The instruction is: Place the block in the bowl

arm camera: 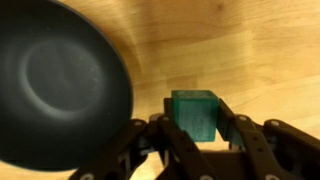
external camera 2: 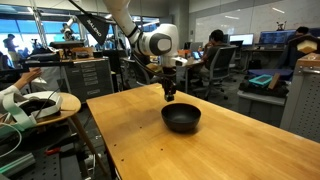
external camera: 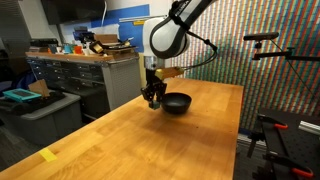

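Note:
In the wrist view my gripper (arm camera: pixel 196 118) is shut on the small green block (arm camera: pixel 194 112), both fingers pressed to its sides. The black bowl (arm camera: pixel 60 80) lies to the left of the block on the wooden table, empty. In both exterior views my gripper (external camera: pixel 152 97) (external camera 2: pixel 170 94) hangs above the table just beside the bowl (external camera: pixel 177 103) (external camera 2: pixel 181 118), not over its middle. The block is visible between the fingertips in the first exterior view, but hard to make out in the second.
The wooden table (external camera: pixel 150 140) has a flat yellow tape piece (external camera: pixel 48 154) near its front edge. A cabinet with clutter (external camera: pixel 75 70) stands behind. A round side table with objects (external camera 2: pixel 35 105) stands beside the table. People sit at desks in the background (external camera 2: pixel 215 50).

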Available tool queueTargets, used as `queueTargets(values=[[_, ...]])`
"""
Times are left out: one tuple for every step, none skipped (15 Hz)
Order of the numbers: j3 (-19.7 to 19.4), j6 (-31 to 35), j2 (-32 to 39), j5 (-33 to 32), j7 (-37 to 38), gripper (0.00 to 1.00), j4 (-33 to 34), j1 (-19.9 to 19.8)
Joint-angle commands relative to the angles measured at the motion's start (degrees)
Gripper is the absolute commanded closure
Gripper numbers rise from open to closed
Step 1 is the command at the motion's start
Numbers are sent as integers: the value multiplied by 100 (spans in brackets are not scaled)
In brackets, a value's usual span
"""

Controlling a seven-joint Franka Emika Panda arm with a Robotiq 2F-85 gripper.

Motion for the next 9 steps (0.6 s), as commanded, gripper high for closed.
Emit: queueTargets(values=[[-32,102,-742,252,-260,82,-558,-355],[-73,121,-863,269,-286,82,-640,-445],[-102,127,-978,307,-338,82,-722,-551],[-124,113,-1067,340,-395,82,-788,-648],[-159,108,-1136,350,-433,82,-853,-724],[-191,105,-1192,349,-462,82,-908,-786],[-240,102,-1224,312,-456,82,-959,-827],[-284,108,-1248,276,-446,82,-1008,-857],[-319,101,-1251,263,-438,82,-1048,-886]])
